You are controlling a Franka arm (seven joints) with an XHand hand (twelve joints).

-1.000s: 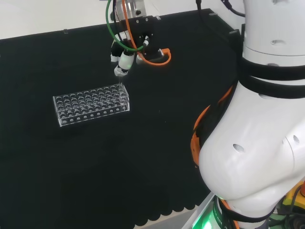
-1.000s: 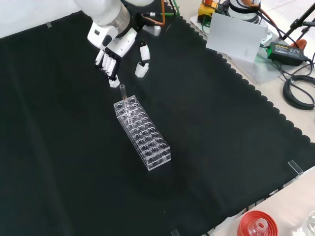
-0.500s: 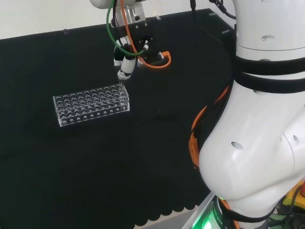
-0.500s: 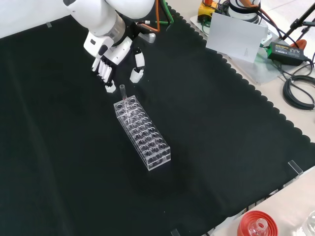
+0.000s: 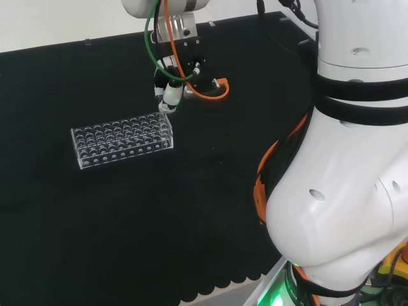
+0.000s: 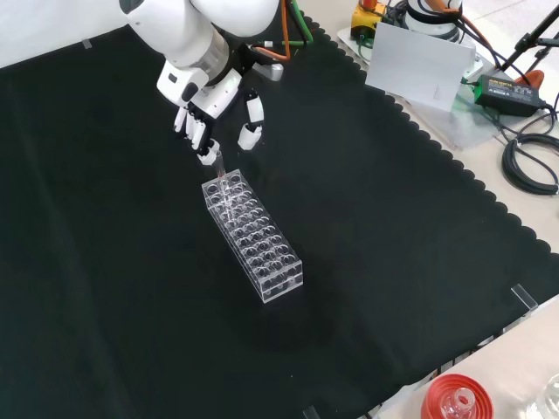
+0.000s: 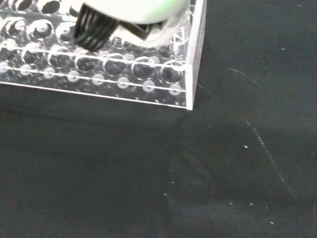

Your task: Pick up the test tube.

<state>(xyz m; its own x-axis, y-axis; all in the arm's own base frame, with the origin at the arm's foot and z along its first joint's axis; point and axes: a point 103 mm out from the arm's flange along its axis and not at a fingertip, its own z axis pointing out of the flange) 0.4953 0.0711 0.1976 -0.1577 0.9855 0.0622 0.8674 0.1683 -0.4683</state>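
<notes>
Your thin clear glass test tube (image 6: 219, 162) stands upright in the end cell of the clear plastic many-holed rack (image 6: 253, 237), at the rack's 11 o'clock end in the front view, its top poking above the holes. The black and white hand (image 6: 208, 103) hangs just over that end, fingers relaxed and spread with the thumb apart, gripping nothing; its fingertips (image 6: 208, 154) sit just beside the tube's rim. Expect the tube to be light, rigid, smooth and slippery, and likely to crack if squeezed sideways, so pinch the exposed top between thumb and fingers and lift it straight up. The black cloth (image 6: 393, 262) beneath is matte and soft.
</notes>
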